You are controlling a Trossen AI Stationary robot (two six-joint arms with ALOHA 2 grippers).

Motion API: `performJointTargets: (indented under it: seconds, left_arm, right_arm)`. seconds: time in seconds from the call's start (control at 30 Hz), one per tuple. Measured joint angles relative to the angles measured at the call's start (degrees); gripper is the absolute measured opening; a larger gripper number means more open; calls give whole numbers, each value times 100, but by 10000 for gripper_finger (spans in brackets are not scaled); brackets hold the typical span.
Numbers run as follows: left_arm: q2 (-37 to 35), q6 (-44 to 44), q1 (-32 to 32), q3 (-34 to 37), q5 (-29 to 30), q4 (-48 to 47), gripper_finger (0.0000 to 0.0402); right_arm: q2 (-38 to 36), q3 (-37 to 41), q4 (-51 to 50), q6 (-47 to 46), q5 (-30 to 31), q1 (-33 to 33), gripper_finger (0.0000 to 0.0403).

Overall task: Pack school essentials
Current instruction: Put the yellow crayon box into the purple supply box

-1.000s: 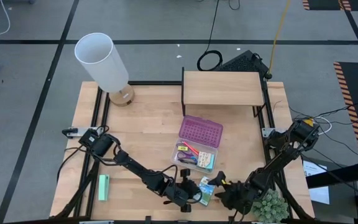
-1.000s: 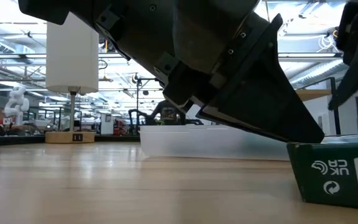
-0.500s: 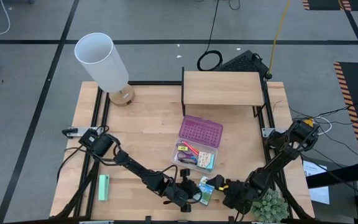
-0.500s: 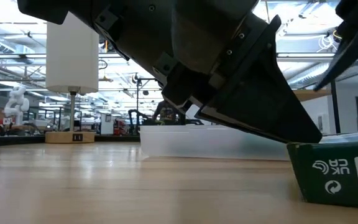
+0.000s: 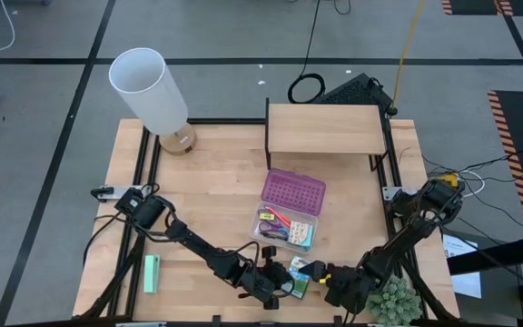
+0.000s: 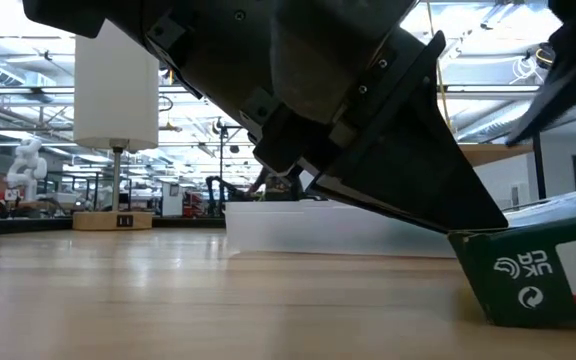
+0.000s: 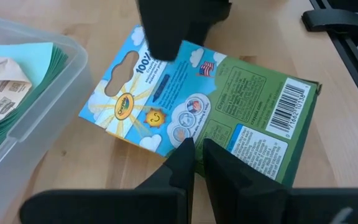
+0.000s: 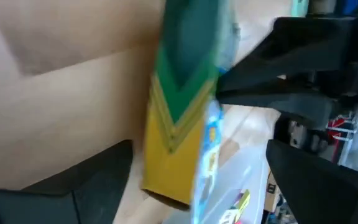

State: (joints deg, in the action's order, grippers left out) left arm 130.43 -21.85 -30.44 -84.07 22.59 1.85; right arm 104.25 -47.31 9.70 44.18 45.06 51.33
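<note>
Tipping risk: crayon box (image 5: 300, 277) lies just front of case (image 5: 285, 228), left gripper (image 7: 194, 163) pressed shut on top, right gripper (image 5: 330, 278) spread around its end w/o a hold, so box could skid

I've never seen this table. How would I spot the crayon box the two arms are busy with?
Start at the wooden table and find the clear plastic case with its purple lid swung open. Just in front of the case, near the table's front edge, the left gripper and right gripper meet at the crayon box. It is a flat green-and-yellow box with a sky-blue sunburst label.
</note>
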Motion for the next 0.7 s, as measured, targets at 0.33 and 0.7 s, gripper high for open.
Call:
performJointTargets:
  seconds: [0.33, 0.7]
  left_arm:
    - [0, -98, 0, 2, 7, -28, 35]
    - [-52, -77, 0, 11, 2, -24, 35]
  right_arm:
    - [295, -19, 684, 512, 299, 0, 285]
    - [282, -13, 640, 462, 306, 0, 206]
